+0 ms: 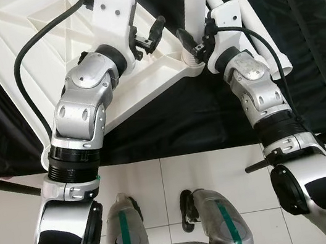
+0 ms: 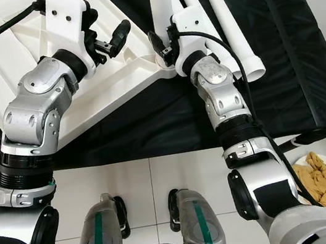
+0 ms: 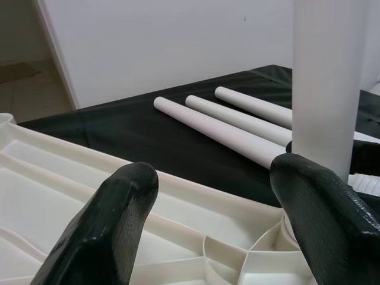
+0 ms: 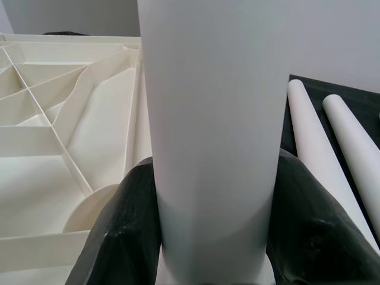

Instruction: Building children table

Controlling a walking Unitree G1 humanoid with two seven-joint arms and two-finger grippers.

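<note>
White ribbed plastic tabletop [image 1: 41, 29] looks light, stiff; right gripper [image 1: 193, 45] clasps smooth upright white leg tube [image 4: 214, 130] low; left gripper [image 1: 151, 33] spread, empty.

Bright, even daylight; sharp frames, soft shadows, no glare.

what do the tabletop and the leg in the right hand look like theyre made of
Tabletop: likely moulded plastic, off-white with a slight sheen; its upturned underside shows thin cast ribs and a round corner socket.
Leg: probably the same plastic, a smooth matte white tube with no grain or seam visible. The right hand is shut on it, upright at the corner socket.
</note>
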